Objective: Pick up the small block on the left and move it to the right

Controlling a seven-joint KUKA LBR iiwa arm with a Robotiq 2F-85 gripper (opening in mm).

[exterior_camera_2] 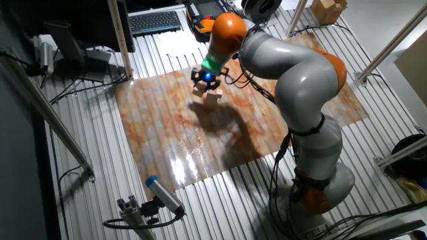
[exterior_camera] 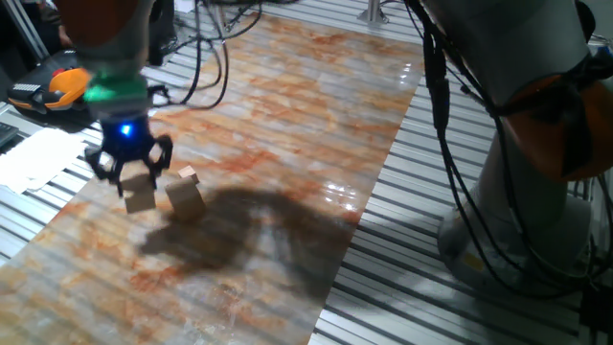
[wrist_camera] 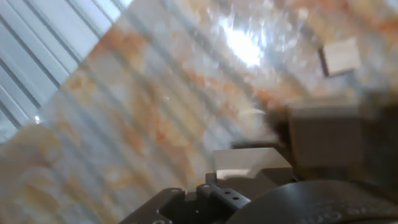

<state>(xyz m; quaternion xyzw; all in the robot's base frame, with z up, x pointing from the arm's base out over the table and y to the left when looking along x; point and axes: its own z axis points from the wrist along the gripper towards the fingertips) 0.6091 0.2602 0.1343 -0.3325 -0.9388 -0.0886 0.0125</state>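
Note:
The small block [exterior_camera: 141,199] is a plain tan wooden cube between the fingers of my gripper [exterior_camera: 139,184], at the left of the marbled mat [exterior_camera: 287,115]. The gripper is shut on it, and it sits slightly tilted, well above the mat. In the hand view the small block [wrist_camera: 249,163] lies close under the hand. The bigger, taller tan block [exterior_camera: 185,199] stands right beside it and shows in the hand view [wrist_camera: 323,140]. The tiny tan block [exterior_camera: 189,175] lies just behind and shows in the hand view [wrist_camera: 340,56]. In the other fixed view the gripper [exterior_camera_2: 203,85] hangs over the blocks [exterior_camera_2: 213,99].
The mat lies on a slatted metal table [exterior_camera: 421,249]. An orange-and-black device [exterior_camera: 57,86] and white paper [exterior_camera: 38,158] lie off the mat's left edge. The arm's base [exterior_camera: 536,192] and cables stand at the right. A keyboard [exterior_camera_2: 155,22] is at the back.

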